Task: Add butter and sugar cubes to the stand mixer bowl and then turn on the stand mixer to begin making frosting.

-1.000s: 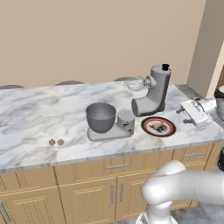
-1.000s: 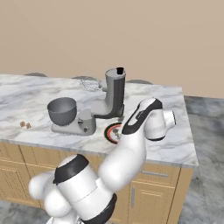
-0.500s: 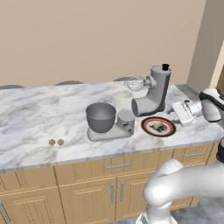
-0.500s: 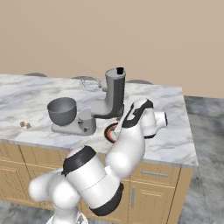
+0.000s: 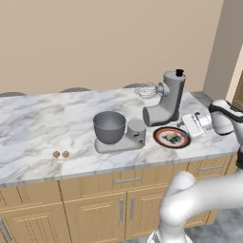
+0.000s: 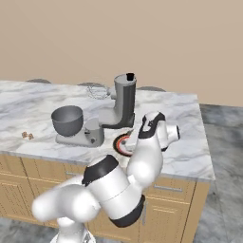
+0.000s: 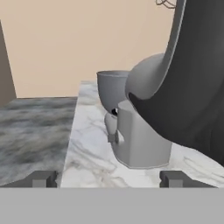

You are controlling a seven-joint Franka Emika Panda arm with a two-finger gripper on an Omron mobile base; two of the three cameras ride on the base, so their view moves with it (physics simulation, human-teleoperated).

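Currently your gripper (image 7: 105,179) hangs low at the counter (image 5: 33,123) edge near the red-rimmed plate (image 5: 171,137), fingers spread and empty. The butter (image 5: 171,138) appears to lie on that plate; sugar cubes (image 5: 60,154) sit well left of the stand mixer bowl (image 5: 109,126). First pickup is still to come: next, close on the butter.
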